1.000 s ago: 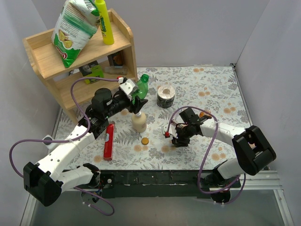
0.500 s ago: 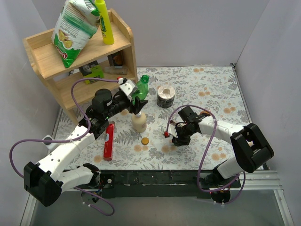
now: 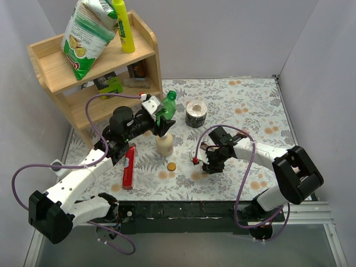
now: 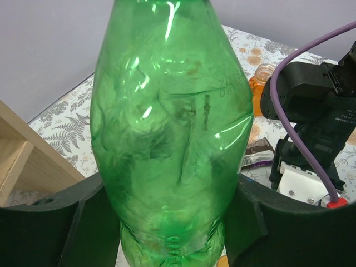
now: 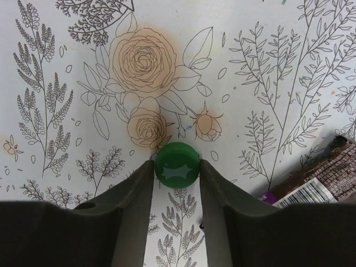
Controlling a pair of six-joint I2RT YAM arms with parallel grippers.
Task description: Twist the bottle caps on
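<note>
My left gripper (image 3: 162, 118) is shut on the translucent green bottle (image 3: 168, 105) and holds it upright above the table; in the left wrist view the bottle (image 4: 172, 128) fills the frame between the dark fingers (image 4: 50, 228). My right gripper (image 3: 213, 165) points down at the table, and its fingers (image 5: 133, 194) are closed against both sides of the dark green cap (image 5: 177, 164), which is at the tablecloth. The orange-brown cap (image 3: 172, 166) lies on the table in front of the cream bottle. The short orange bottle (image 4: 260, 83) stands beyond my right arm, open-necked.
A cream bottle with a white top (image 3: 164, 143) stands just under the green bottle. A tape roll (image 3: 196, 113), a red tube (image 3: 129, 167) and a snack wrapper (image 5: 325, 178) lie nearby. A wooden shelf (image 3: 61, 69) with a chip bag stands at the back left.
My right gripper has stayed low at the table. My left gripper has kept the green bottle almost where it was.
</note>
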